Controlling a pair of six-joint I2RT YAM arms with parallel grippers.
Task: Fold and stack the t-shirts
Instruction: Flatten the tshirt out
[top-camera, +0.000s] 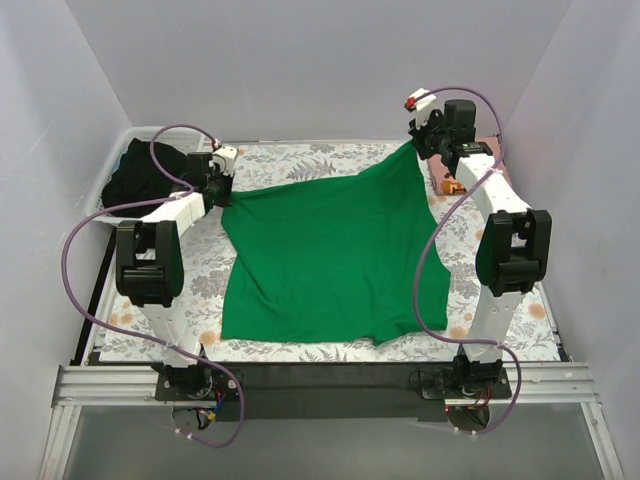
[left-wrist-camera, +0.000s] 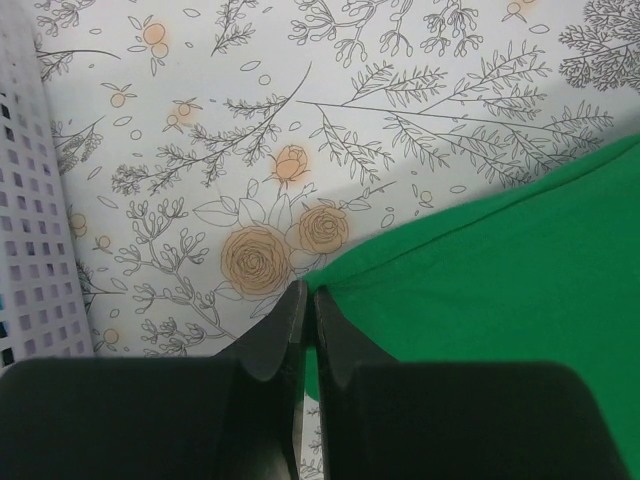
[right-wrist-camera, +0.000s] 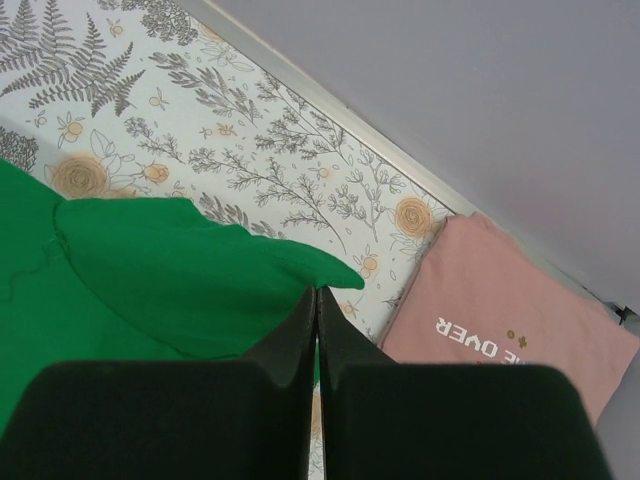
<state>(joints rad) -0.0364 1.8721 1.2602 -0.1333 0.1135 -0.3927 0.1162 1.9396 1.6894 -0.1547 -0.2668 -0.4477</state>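
Note:
The bright green t-shirt (top-camera: 335, 255) lies spread over the floral table cloth. My left gripper (top-camera: 222, 188) is shut on its far left corner (left-wrist-camera: 340, 268). My right gripper (top-camera: 425, 142) is shut on its far right corner (right-wrist-camera: 330, 268) and holds that corner raised. The pale pink t-shirt (right-wrist-camera: 500, 320) lies folded at the far right of the table with white text showing. In the top view it (top-camera: 447, 178) is mostly hidden behind my right arm.
A white slatted plastic basket (top-camera: 120, 205) with dark clothes (top-camera: 150, 172) stands at the far left; its wall (left-wrist-camera: 30, 220) shows in the left wrist view. The floral table cloth (top-camera: 270, 155) covers the table. White walls close in on three sides.

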